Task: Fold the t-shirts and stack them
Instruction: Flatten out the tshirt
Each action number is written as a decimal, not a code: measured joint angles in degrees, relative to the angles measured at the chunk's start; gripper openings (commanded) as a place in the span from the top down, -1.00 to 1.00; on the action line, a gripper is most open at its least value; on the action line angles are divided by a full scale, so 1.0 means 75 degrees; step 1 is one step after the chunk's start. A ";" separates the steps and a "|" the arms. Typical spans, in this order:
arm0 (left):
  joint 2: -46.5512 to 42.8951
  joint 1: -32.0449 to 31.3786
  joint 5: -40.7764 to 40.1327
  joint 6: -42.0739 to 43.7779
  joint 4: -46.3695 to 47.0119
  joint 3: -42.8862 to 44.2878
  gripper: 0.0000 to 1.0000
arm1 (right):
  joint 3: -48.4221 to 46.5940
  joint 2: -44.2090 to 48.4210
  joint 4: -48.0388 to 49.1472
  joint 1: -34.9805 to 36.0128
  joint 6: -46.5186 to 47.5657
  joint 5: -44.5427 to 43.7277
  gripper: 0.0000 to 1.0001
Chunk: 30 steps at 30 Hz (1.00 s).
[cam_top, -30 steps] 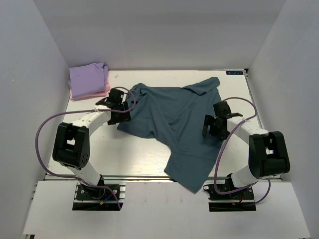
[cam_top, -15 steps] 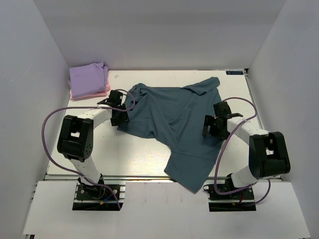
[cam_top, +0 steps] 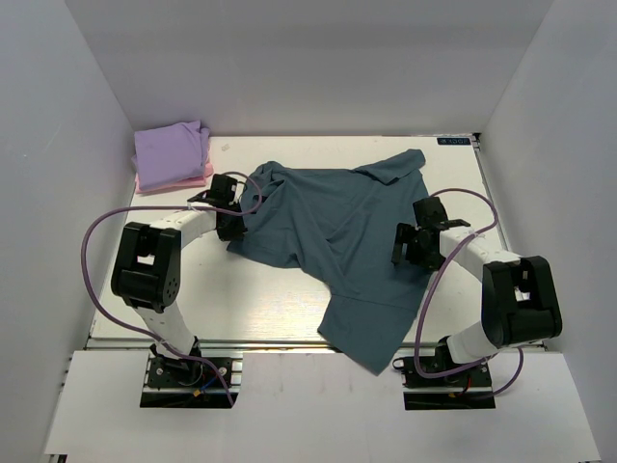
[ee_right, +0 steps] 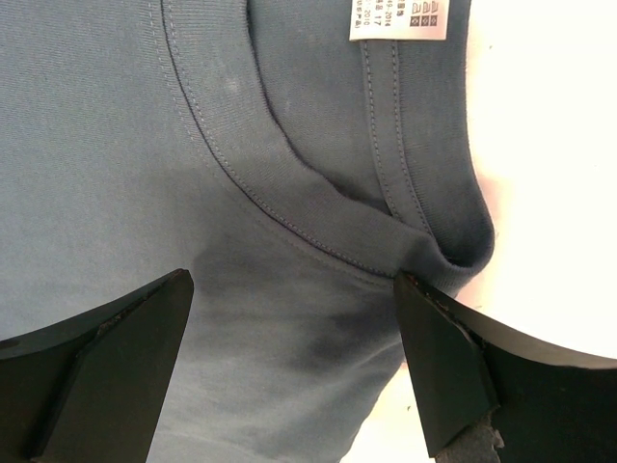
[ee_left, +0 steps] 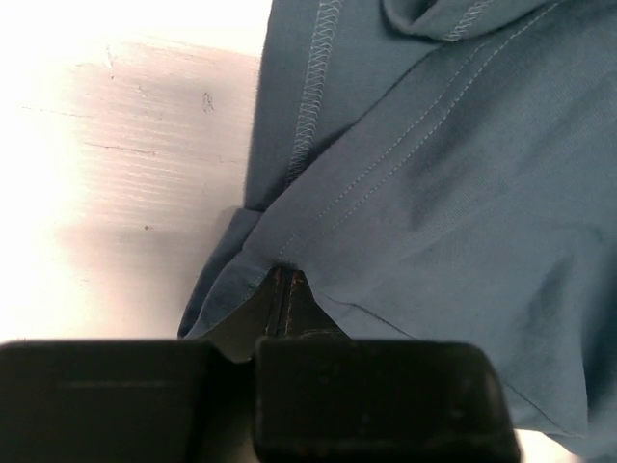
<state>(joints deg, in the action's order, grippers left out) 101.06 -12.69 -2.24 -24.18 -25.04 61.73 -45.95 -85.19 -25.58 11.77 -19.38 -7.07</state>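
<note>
A large dark teal t-shirt lies crumpled across the middle of the white table, its lower end hanging over the front edge. My left gripper is shut on the shirt's left hem. In the left wrist view the fabric bunches over the closed fingertips of that gripper. My right gripper stands open low over the shirt's right side. Its fingers straddle the ribbed collar below the care label. A lavender t-shirt lies folded on a pink one at the back left.
White walls close in the table on the left, right and back. Purple cables loop beside each arm. The folded stack sits just behind my left arm. Bare table shows at the front left and along the right edge.
The left gripper has come down onto the teal shirt's edge and shut on it. The right arm has not moved and the shirt lies as before.
</note>
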 measured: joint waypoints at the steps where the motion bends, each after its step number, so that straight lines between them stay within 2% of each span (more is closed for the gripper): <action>1: -0.0006 0.0000 0.0015 0.0015 0.0006 -0.0003 1.00 | 0.0000 0.0020 -0.0006 0.0000 -0.0003 -0.0009 -0.81; 5: -0.0356 0.0000 0.0061 0.0026 0.0111 -0.0248 1.00 | 0.0009 0.0219 -0.0064 0.0000 -0.0020 -0.0012 -0.81; 9: -0.1411 0.0000 0.0079 0.0023 0.0149 -0.0740 1.00 | 0.0035 0.0612 -0.0198 0.0000 -0.0047 -0.0012 -0.81; 10: -0.1711 0.0000 0.0076 0.0023 0.0175 -0.0831 0.83 | 0.0064 0.0731 -0.0204 0.0000 -0.0050 -0.0006 -0.81; 11: -0.1999 0.0000 0.0070 0.0023 0.0189 -0.0889 0.51 | 0.0102 0.0851 -0.0207 0.0000 -0.0052 -0.0006 -0.81; 12: -0.2209 0.0000 0.0052 0.0047 0.0195 -0.0901 -0.01 | 0.0117 0.0938 -0.0230 0.0000 -0.0058 -0.0006 -0.81; 15: -0.2200 0.0000 -0.0047 0.0067 0.0140 -0.0647 -0.57 | 0.0119 0.1064 -0.0245 0.0000 -0.0067 -0.0009 -0.81; 17: -0.1784 0.0000 -0.0067 0.0038 0.0070 -0.0405 -0.67 | 0.0119 0.1061 -0.0254 0.0000 -0.0079 -0.0009 -0.81; 18: -0.1536 0.0000 -0.0064 0.0032 0.0058 -0.0323 -0.67 | 0.0119 0.1061 -0.0265 0.0000 -0.0082 -0.0012 -0.81; 23: -0.0501 0.0000 -0.0038 0.0102 -0.0093 -0.0268 -0.25 | 0.0119 0.1035 -0.0280 0.0000 -0.0096 -0.0038 -0.81; 30: -0.0117 0.0000 -0.0079 0.0131 -0.0073 -0.0181 -0.18 | 0.0119 0.0723 -0.0294 0.0000 -0.0131 -0.0041 -0.81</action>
<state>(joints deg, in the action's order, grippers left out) 100.18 -12.69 -2.83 -23.20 -25.58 60.38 -45.06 -79.77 -27.79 11.77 -20.36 -7.38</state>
